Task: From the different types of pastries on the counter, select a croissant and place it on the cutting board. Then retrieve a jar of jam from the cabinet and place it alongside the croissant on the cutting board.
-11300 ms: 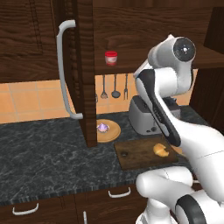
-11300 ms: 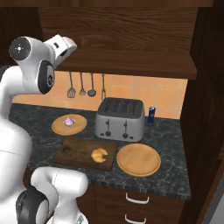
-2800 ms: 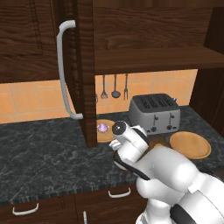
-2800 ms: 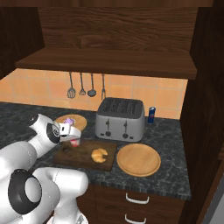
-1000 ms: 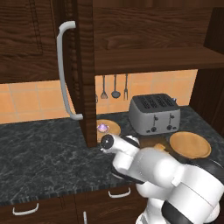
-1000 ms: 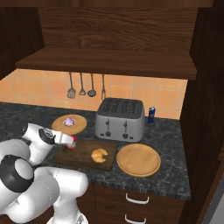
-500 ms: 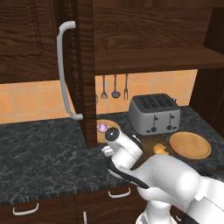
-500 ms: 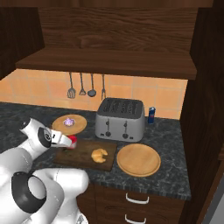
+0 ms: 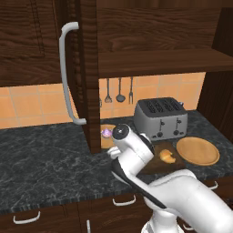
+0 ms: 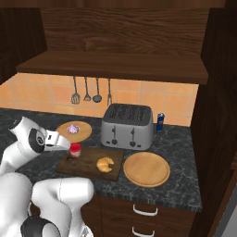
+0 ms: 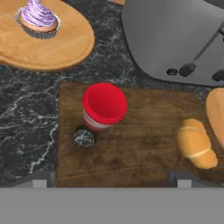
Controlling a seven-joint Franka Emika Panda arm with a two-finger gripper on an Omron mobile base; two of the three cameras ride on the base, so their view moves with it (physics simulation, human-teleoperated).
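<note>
The jar (image 11: 104,105) is seen standing upright on the board (image 11: 140,148), near its left end and just beside the round hole (image 11: 84,138). The croissant (image 11: 196,143) is seen lying on the same board toward its right end, apart from the jar. The end effector (image 10: 65,143) is positioned just above the jar, with the jaws spread wide and nothing held between them. The board rests on the worktop (image 9: 41,159) in front of the toaster (image 10: 127,126). A purple-topped pastry (image 11: 37,17) is seen on a round plate (image 11: 65,48) beyond the board. The cabinet door (image 9: 84,68) is seen swung open.
</note>
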